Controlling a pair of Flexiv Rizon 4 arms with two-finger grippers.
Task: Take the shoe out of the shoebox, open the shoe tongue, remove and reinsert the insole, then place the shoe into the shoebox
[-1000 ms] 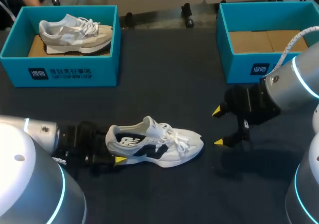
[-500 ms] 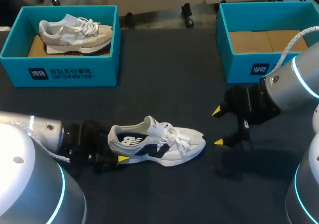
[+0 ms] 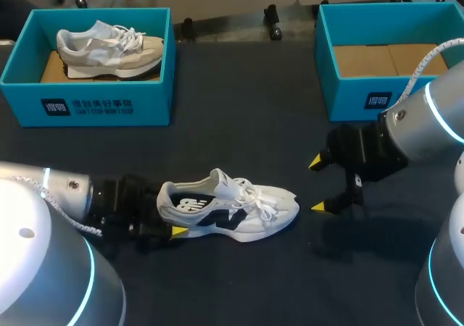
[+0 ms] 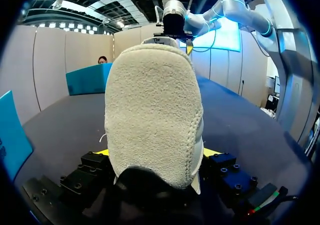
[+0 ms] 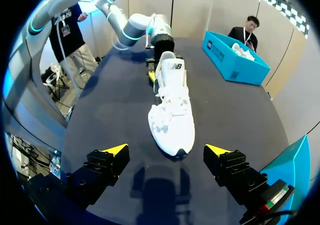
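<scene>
One shoe (image 3: 232, 211) out, just nudged toward my right gripper (image 3: 317, 185).
My left gripper (image 4: 156, 154) clamps its heel; right jaws gape wide off its toe, so tongue next.

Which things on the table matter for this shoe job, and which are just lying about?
In the job: white shoe, left gripper shut on its heel, right gripper open, empty shoebox.
Lying about: second shoebox, beige shoe inside it.

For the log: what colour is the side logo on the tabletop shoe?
Black logo on the white sneaker; best in head view.
</scene>
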